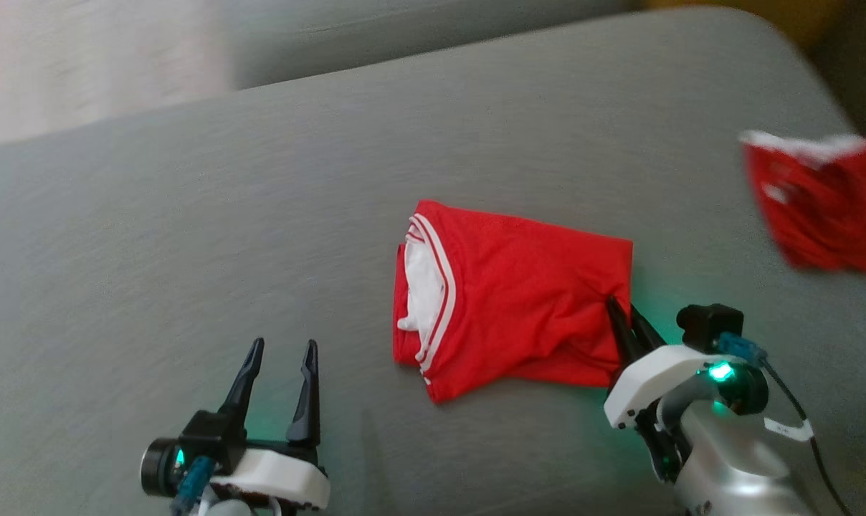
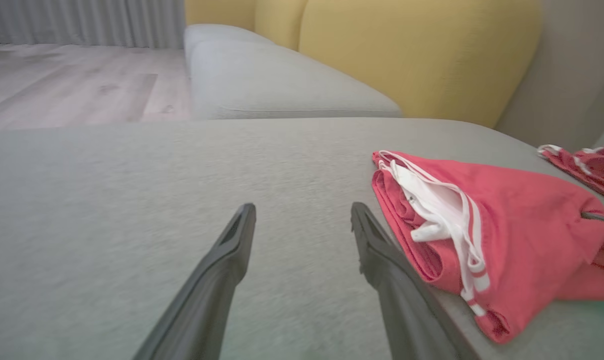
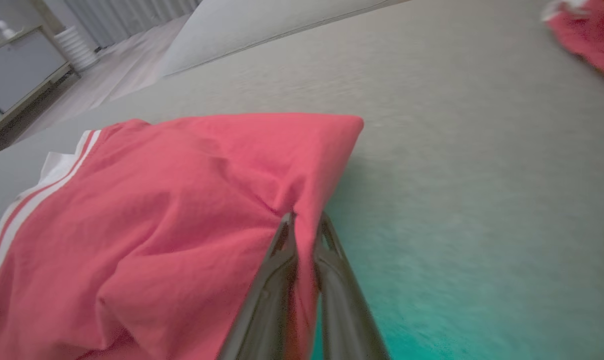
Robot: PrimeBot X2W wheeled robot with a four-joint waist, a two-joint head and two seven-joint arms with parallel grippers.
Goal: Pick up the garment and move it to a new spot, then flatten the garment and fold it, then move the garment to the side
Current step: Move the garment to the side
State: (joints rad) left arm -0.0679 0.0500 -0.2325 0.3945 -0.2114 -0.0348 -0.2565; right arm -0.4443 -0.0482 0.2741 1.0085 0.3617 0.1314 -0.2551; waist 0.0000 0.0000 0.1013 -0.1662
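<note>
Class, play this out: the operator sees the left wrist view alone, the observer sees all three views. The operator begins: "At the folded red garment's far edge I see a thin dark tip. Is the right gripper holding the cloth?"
Observer: Yes. In the right wrist view the right gripper is shut on a pinch of the folded red garment, near its right-hand corner.
Operator: My own finger overlaps the cloth here. Is my left gripper touching it?
Observer: No. In the head view the left gripper stands open over the grey cushion, to the left of the garment's white-striped end and apart from it.
</note>
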